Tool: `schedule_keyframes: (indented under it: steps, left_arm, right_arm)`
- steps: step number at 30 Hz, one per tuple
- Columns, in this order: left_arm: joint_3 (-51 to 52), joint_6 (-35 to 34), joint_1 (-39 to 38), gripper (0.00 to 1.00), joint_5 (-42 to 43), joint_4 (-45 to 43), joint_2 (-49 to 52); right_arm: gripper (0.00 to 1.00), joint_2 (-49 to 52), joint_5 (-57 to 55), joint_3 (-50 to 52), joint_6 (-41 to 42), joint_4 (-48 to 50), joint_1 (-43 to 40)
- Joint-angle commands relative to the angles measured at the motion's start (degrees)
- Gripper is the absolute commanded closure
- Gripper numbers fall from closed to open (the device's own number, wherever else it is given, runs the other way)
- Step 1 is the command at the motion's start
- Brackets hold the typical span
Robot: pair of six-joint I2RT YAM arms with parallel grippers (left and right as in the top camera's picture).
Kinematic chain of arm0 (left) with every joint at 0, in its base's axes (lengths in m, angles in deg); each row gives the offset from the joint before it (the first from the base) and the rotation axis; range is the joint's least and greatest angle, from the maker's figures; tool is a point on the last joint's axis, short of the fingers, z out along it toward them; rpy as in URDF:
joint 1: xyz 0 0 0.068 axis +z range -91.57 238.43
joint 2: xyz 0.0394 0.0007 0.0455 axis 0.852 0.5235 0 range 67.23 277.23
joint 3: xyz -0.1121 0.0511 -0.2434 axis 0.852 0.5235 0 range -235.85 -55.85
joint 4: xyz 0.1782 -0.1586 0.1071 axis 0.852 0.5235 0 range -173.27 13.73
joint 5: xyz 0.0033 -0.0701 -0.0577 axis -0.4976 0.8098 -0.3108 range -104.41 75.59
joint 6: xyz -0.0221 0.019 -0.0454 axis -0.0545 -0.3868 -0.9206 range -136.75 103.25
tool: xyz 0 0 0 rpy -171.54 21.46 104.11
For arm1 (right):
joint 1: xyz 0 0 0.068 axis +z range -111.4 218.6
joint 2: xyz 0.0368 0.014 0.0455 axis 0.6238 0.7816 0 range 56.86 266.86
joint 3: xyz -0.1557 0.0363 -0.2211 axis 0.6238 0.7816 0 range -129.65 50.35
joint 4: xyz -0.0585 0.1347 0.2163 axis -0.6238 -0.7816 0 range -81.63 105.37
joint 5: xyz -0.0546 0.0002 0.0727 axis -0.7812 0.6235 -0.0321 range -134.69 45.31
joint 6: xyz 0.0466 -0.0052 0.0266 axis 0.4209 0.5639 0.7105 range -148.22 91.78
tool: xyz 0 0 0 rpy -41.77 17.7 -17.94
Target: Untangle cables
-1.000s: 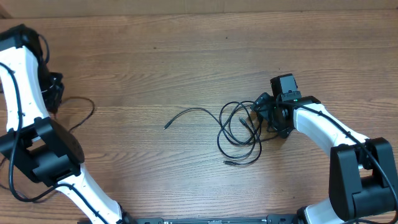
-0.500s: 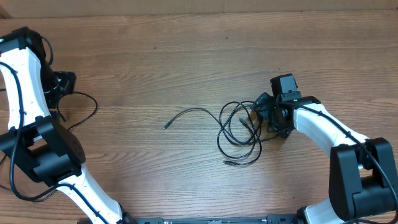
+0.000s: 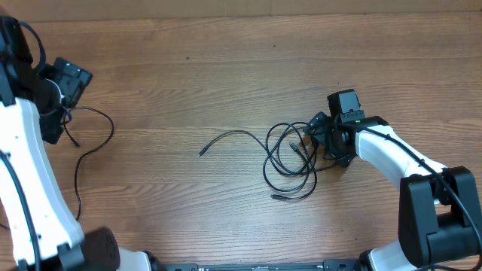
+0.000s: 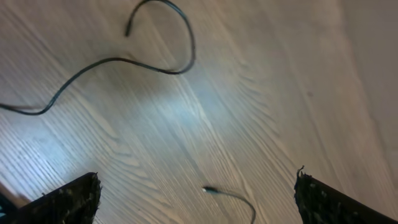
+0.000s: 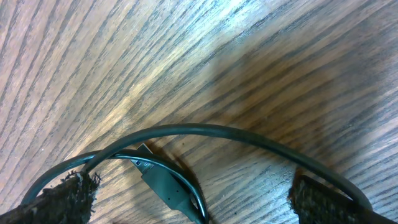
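Black padded fingertips of the right claw sit wide apart, one in each lower corner of the right wrist view, closed on nothing. Between them a black cable arcs across the brown wood-grain bench. A small dark plug lies just under the arc.

From overhead, the right claw is low at the right edge of a tangle of thin black cables, right of the bench's middle. Several loops overlap there. One strand runs out of the tangle to the left and ends free near the middle of the bench. Another end lies just below the loops.

The left claw is also spread apart and empty, raised over the wood with nothing between its tips. The left wrist view shows a wavy black cord crossing the upper left, and a separate plug tip with a short curve of cable low in the middle; which cable that tip belongs to cannot be told.

Overhead, the left arm stands at the far left edge. A lone cable curls beside it, well apart from the tangle.
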Motion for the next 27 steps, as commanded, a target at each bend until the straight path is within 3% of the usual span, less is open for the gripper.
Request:
schedule_keyframes:
  steps: [1,10,14,22,27]
  left_arm:
    - [0.0,4.4,-4.3,0.0,0.6,-1.3,-6.1]
    - [0.6,7.6,-20.4,0.0,-0.1,-2.8,-14.3]
    - [5.8,5.9,-26.6,0.0,-7.1,-3.8,-20.0]
    - [36.8,3.3,-29.0,0.01,-9.6,-16.0,-39.1]
    - [48.7,-1.2,-29.0,0.0,-9.4,-17.1,-40.6]
  right_arm:
    - [0.0,3.3,2.0,2.4,0.2,0.2,0.0]
    - [0.0,3.3,2.0,2.4,0.2,0.2,0.0]
    - [0.0,3.3,2.0,2.4,0.2,0.2,0.0]
    - [0.0,3.3,2.0,2.4,0.2,0.2,0.0]
    - [0.0,3.3,2.0,2.4,0.2,0.2,0.0]
